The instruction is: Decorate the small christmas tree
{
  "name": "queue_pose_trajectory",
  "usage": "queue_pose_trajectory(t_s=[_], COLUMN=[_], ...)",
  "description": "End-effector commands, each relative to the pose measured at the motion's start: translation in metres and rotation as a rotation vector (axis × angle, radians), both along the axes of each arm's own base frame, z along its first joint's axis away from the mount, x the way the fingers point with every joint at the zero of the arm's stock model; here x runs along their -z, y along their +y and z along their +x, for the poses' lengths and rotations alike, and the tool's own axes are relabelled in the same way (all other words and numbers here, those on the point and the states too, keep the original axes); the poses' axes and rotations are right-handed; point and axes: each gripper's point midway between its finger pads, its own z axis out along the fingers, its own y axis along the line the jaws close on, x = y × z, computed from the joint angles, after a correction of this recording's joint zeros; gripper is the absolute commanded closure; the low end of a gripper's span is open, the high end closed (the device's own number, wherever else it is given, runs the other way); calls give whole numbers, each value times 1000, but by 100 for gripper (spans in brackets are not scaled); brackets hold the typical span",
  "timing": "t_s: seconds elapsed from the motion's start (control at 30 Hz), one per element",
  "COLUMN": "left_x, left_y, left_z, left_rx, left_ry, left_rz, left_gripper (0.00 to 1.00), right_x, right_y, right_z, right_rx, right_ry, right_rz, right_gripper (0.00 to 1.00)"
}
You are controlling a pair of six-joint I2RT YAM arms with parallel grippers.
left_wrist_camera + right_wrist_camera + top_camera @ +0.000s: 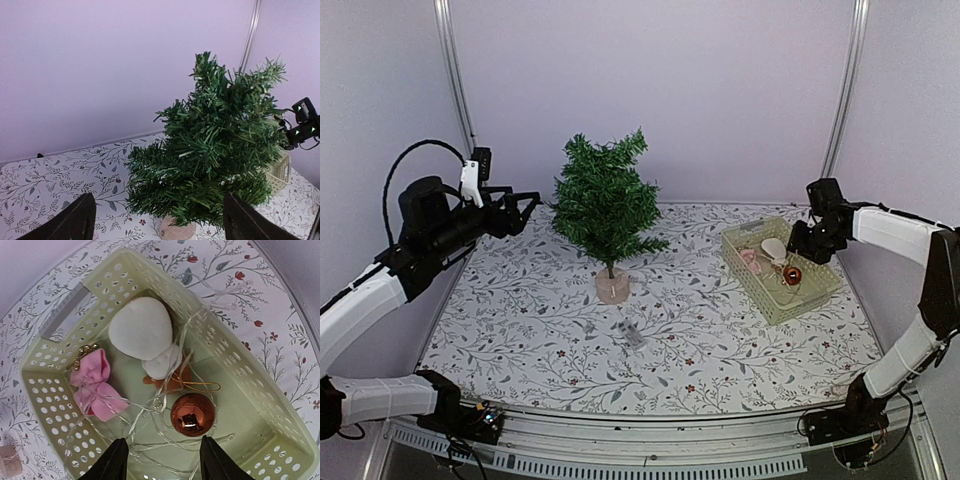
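Observation:
The small christmas tree (604,204) stands bare at the back middle of the table on its pale round base (612,286); the left wrist view shows the tree (215,155) up close. My left gripper (523,210) hovers open just left of the tree, level with its branches, nothing between its fingers. My right gripper (800,243) hangs half open over the pale green basket (817,295). Inside the basket (45,377) lie a copper bauble (193,414), a pink bow (95,385), a white soft ornament (142,330) and a tangle of thin clear wire (150,410). The bauble sits just beyond my half-open right gripper (161,460).
A small grey scrap (632,334) lies on the floral tablecloth in front of the tree. Pale walls and metal frame posts close in the back and sides. The basket stands near the table's right edge.

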Motion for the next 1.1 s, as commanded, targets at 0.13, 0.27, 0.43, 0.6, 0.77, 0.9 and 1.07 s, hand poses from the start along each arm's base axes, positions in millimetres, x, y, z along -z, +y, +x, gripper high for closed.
queue_pose_trajectory(t_s=[0.13,0.27,0.43,0.6,0.77,0.9,1.07], left_x=[-17,-16,-17,-17,-18,-20,-23], left_y=[-3,-3,-3,-2,0,1,0], left_z=[1,2,3,3,3,3,3], left_rx=[-4,-8,-12,-17,-24,-30,-30], left_ry=[-45,-45,-45,-41,-41,-46,-55], left_rz=[-11,-9,-9,-5,3,8,7], left_gripper=[11,11,11,11,11,11,11], right_x=[32,38,48,52,60,45,-3], right_y=[-34,-35,-25,-21,-25,-25,-24], right_z=[17,31,44,55,63,66,66], right_rx=[153,141,96,80,90,75,34], right_ry=[-6,-22,-26,-37,-26,-60,-165], right_rz=[42,71,135,156,154,151,139], right_gripper=[47,46,44,45,61,89,100])
